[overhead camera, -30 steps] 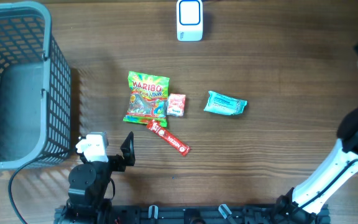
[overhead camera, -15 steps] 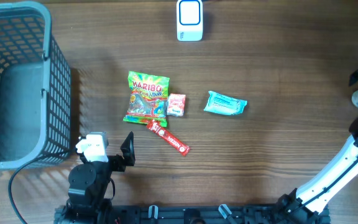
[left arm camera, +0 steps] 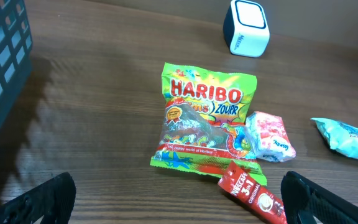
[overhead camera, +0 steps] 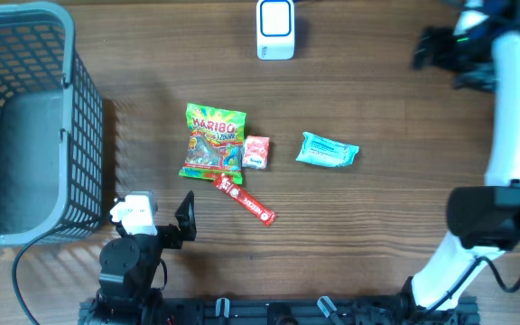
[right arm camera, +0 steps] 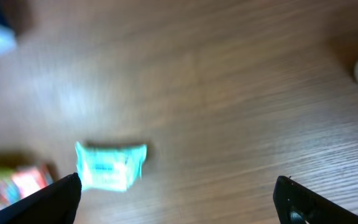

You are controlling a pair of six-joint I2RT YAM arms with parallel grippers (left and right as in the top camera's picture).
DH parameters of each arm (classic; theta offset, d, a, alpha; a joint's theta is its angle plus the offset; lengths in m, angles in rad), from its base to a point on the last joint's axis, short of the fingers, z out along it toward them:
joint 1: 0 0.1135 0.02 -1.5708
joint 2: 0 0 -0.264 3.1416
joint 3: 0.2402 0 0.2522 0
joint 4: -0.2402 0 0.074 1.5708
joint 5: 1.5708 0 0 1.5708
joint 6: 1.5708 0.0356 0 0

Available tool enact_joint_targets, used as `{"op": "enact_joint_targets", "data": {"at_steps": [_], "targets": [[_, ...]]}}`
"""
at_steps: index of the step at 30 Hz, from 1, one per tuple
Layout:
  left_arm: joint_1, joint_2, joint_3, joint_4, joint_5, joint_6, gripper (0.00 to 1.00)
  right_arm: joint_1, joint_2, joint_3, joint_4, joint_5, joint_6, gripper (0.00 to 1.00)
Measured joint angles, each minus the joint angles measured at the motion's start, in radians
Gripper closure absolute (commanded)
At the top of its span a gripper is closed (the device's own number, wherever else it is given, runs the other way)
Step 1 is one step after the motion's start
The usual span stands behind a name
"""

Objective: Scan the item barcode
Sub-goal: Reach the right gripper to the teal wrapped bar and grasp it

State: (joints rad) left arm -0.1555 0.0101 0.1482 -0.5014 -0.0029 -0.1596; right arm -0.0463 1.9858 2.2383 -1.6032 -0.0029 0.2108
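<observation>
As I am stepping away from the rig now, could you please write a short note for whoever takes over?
Left gripper: fingers open, holding nothing, low at the near side, facing the Haribo bag.
Right gripper: fingers open, holding nothing, at the far right, right of the scanner.
Items: Haribo bag, pink packet, teal packet and red Nescafe stick all lie on the table, nearer than the scanner.
Done: the green-lidded jar is set down at the right.
Left: grasp an item and show its barcode to the scanner.
</observation>
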Motion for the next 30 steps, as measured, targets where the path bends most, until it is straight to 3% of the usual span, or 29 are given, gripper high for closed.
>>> {"op": "enact_joint_targets", "data": {"at_steps": [6, 10, 16, 21, 23, 25, 28, 29, 30], "targets": [[0.0, 0.0, 0.0, 0.0, 0.0, 0.0, 0.0, 0.348, 0.0, -0.18, 0.003, 0.143, -0.035, 0.0], [0.0, 0.0, 0.0, 0.0, 0.0, 0.0, 0.0, 0.513, 0.0, -0.398, 0.063, 0.219, -0.013, 0.0], [0.0, 0.0, 0.0, -0.001, 0.0, 0.0, 0.0, 0.687, 0.003, -0.701, 0.362, 0.388, 0.0, 0.0], [0.0, 0.002, 0.0, 0.0, 0.0, 0.0, 0.0, 0.702, 0.004, -0.941, 0.686, 0.486, -0.064, 0.01], [0.0, 0.002, 0.0, 0.0, 0.0, 0.0, 0.0, 0.703, -0.003, -0.975, 0.731, 0.562, -0.085, 0.16], [0.0, 0.003, 0.0, 0.0, 0.0, 0.0, 0.0, 0.701, -0.003, -0.984, 0.765, 0.598, -0.108, 0.43], [0.0, 0.003, 0.0, 0.0, 0.0, 0.0, 0.0, 0.699, -0.003, -0.991, 0.777, 0.614, -0.123, 0.73], [0.0, 0.003, 0.0, 0.0, 0.0, 0.0, 0.0, 0.698, -0.003, -0.991, 0.779, 0.617, -0.121, 0.9], [0.0, 0.003, 0.0, 0.0, 0.0, 0.0, 0.0, 0.697, -0.003, -0.991, 0.782, 0.622, -0.123, 0.96]]}}
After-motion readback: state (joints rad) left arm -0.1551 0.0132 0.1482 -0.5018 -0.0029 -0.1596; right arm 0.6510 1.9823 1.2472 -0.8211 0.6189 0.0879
